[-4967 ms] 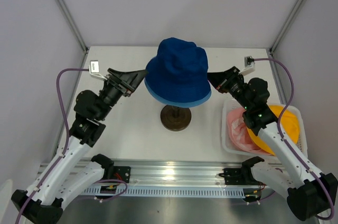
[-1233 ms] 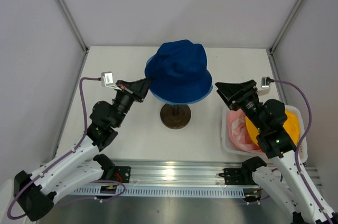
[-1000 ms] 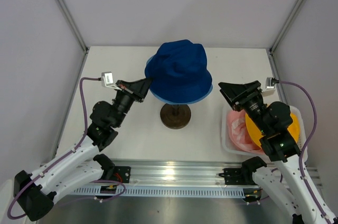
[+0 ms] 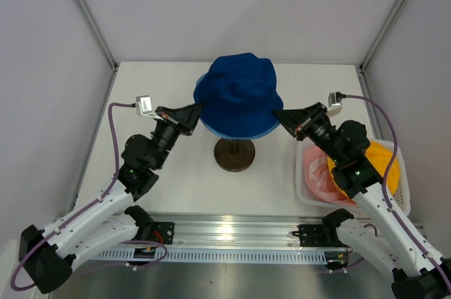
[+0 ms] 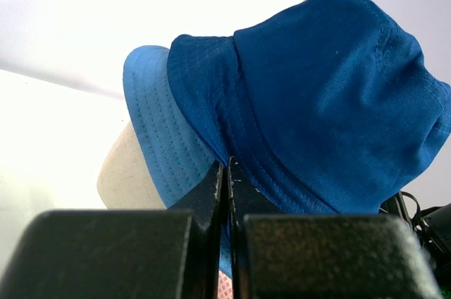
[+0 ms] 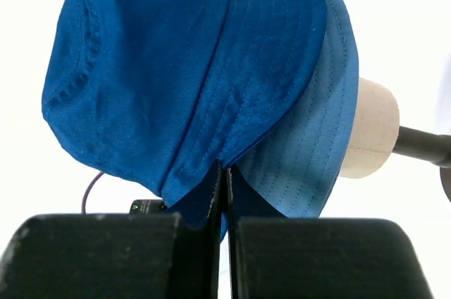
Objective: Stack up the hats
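The dark navy hat [image 4: 239, 94] sits on top of the light blue hat [image 4: 262, 133], both on the cream mannequin head [image 6: 370, 130]. My left gripper [image 4: 195, 111] is shut at the left edge of the brims, with blue fabric pinched between its tips [image 5: 227, 166]. On the right side of the brims my right gripper [image 4: 280, 115] is shut the same way [image 6: 223, 168]. At each grip the navy brim [image 6: 176, 80] overlaps the light blue one [image 6: 317, 137]. The pink hat [image 4: 317, 172] and yellow hat [image 4: 384, 161] lie in the basket.
The white mesh basket [image 4: 299, 185] stands at the right near edge, under my right arm. The mannequin's dark round base [image 4: 235, 156] rests mid-table between the arms. Frame posts rise at the back corners.
My right gripper swung left from above the basket to the hat's right brim and went from open to shut. Before that, my left gripper went from open to shut at the left brim, and the hats stayed on the head.
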`<act>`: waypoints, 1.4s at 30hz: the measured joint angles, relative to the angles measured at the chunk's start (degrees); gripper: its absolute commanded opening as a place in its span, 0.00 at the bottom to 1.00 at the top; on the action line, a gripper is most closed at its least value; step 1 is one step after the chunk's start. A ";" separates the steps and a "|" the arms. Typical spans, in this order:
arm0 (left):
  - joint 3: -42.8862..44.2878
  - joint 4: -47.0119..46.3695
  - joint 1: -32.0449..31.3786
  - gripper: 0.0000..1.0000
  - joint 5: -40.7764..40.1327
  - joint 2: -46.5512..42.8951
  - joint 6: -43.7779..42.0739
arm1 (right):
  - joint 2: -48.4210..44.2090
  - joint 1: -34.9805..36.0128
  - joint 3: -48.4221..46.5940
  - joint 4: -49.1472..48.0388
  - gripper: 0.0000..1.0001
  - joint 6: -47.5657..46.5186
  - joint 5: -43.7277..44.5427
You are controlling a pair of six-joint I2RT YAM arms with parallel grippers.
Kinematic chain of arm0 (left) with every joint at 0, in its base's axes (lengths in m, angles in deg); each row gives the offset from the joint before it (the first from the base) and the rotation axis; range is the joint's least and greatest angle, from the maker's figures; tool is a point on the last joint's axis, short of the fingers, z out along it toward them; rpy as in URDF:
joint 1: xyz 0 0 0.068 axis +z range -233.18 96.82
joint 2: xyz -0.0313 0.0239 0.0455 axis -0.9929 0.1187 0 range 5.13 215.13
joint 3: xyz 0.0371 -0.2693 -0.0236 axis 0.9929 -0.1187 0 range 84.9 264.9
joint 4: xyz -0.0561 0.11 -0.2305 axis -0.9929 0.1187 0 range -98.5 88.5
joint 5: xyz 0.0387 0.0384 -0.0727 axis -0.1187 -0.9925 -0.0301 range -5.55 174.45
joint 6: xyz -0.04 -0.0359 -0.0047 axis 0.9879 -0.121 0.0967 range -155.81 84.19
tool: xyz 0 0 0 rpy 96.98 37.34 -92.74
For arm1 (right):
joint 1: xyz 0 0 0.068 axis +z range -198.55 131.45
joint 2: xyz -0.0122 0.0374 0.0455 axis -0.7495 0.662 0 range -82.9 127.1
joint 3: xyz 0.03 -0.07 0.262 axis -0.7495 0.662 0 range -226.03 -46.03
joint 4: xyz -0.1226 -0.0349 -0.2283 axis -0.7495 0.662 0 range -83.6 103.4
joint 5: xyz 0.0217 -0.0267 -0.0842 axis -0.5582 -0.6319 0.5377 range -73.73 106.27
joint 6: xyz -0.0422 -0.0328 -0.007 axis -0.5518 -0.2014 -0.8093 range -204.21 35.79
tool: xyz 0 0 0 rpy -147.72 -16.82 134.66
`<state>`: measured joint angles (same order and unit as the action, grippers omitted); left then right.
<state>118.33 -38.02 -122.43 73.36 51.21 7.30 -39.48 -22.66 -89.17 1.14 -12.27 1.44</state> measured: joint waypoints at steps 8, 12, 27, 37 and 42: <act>0.00 1.14 -0.13 0.01 -0.17 -1.18 -0.11 | -1.14 0.07 1.09 1.79 0.00 -2.95 0.96; 0.00 2.58 -0.59 0.01 -0.31 -2.38 -0.26 | -2.03 0.17 3.82 1.81 0.00 -3.85 1.09; 2.27 6.73 -0.76 0.01 -2.34 -1.64 -0.68 | 0.74 0.52 3.63 1.38 0.00 -10.75 2.99; 2.43 12.26 -3.13 0.06 -4.66 -5.22 -0.04 | 5.66 -1.51 -4.96 16.13 0.18 -22.95 7.76; 2.45 15.30 -5.35 0.17 -6.38 -5.18 -0.09 | 9.20 -5.07 -7.23 21.07 0.28 -27.02 8.00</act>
<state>120.78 -22.72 -127.78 66.98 46.03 7.21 -30.28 -27.73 -96.40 22.21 -39.29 9.44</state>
